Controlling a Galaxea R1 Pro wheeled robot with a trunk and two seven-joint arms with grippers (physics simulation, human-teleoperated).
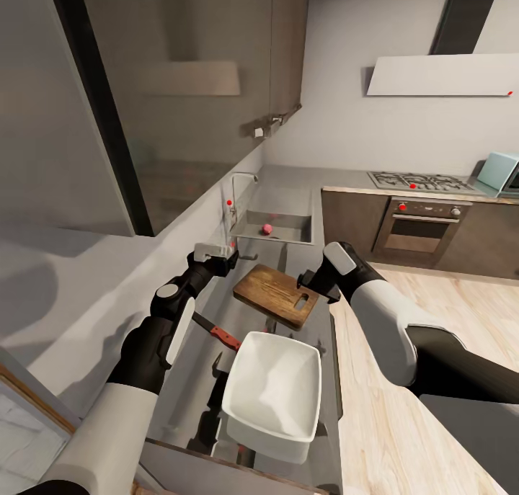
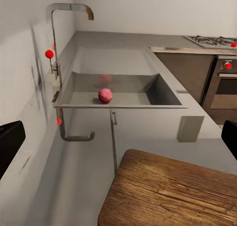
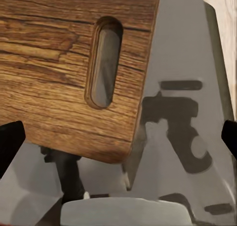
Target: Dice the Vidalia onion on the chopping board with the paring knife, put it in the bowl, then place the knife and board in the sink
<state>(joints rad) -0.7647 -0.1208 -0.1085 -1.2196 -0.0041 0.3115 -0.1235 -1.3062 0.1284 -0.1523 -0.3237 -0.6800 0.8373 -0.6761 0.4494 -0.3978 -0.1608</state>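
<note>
On the countertop point(image 1: 288, 214), the chopping board point(image 1: 276, 295) lies slot-end toward the right fingers point(image 1: 310, 282), spread like the left's point(image 1: 216, 253).

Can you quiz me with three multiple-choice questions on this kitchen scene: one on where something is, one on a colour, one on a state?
1. Where is the onion?
A. in the sink
B. on the chopping board
C. in the bowl

2. What colour is the bowl?
A. blue
B. white
C. black

3. What does the chopping board carry?
A. the paring knife
B. diced onion
C. nothing

Answers:
1 A, the pinkish ball sits on the basin floor.
2 B, the squarish dish is white.
3 C, its top is bare; the knife lies on the countertop beside it.
</note>
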